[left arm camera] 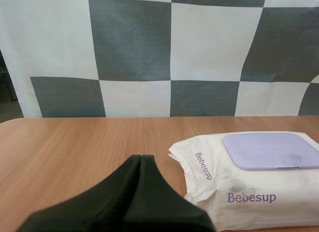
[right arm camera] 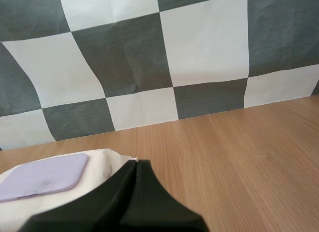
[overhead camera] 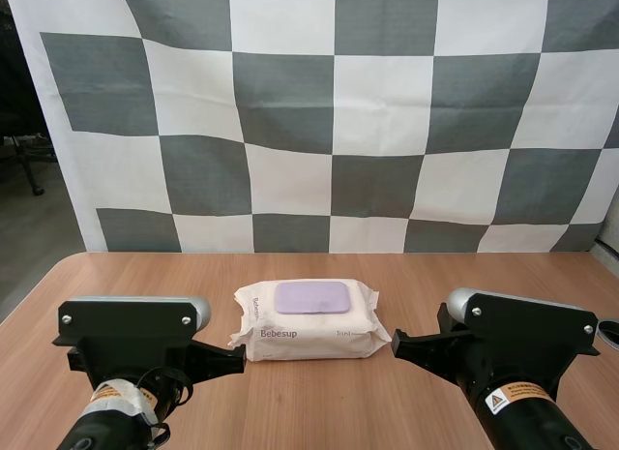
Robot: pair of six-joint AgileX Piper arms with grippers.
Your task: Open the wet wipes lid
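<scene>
Wipes pack (overhead camera: 311, 322) flat on surface (overhead camera: 145, 276), long axis running tool to tool, lid (overhead camera: 311, 296) closed on top. Left tool (left arm camera: 141, 158), right tool (right arm camera: 136, 163) both pressed together, just beside opposite pack ends, about equally near.

The right gripper (right arm camera: 135, 163) is keeping nothing between its black fingers, which are lying together as one dark wedge. Just beside its tips, the pack of wet wipes (right arm camera: 102, 162) is lying on the wooden table (right arm camera: 239, 162), its purple lid (right arm camera: 45, 176) (flat and closed) facing up.
</scene>
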